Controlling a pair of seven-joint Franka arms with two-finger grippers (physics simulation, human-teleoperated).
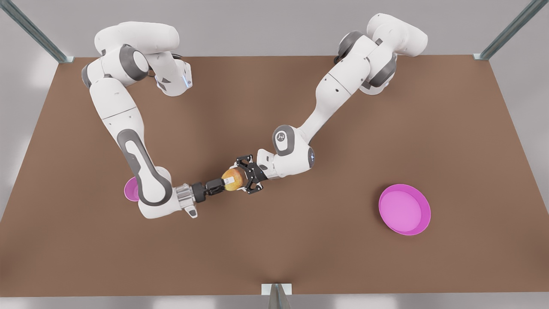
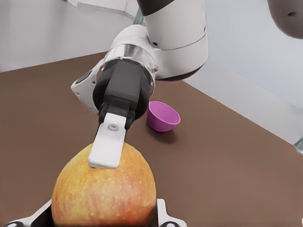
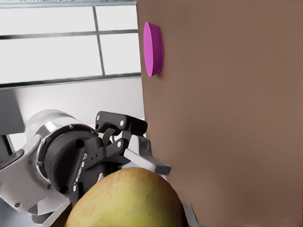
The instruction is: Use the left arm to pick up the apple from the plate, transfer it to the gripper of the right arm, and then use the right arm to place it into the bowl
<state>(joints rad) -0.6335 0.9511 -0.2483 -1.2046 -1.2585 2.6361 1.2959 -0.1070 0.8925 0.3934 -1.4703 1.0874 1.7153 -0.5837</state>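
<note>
Apple (image 1: 232, 180): held above the table near the middle of the front view, caught between the two grippers that meet there; yellow-orange with a reddish blush

Left gripper (image 1: 248, 178): black claw-like frame on the all-white wrist, reaching in from the front view's right; its fingers wrap the apple's right side, clamped on it. In the right wrist view (image 3: 124, 142) it sits just behind the apple (image 3: 128, 201)

Right gripper (image 1: 224, 183): slim black gripper behind the silver collar, coming in from the front view's left; its fingers sit closed against the apple's left side. In the left wrist view one white finger pad (image 2: 108, 146) lies flat on top of the apple (image 2: 104, 191)

Bowl (image 1: 130, 189): small and deep, lower left of the front view, half hidden behind the right arm (image 1: 137, 163); it stands on the table, well apart from the apple. In the left wrist view it (image 2: 163, 116) stands beyond the right gripper

Plate (image 1: 404, 210): wide and shallow, lower right of the front view, flat on the table (image 1: 326, 253), far from the grippers

Left arm (image 1: 334, 98): stretches down from the upper right of the front view to the centre
</note>
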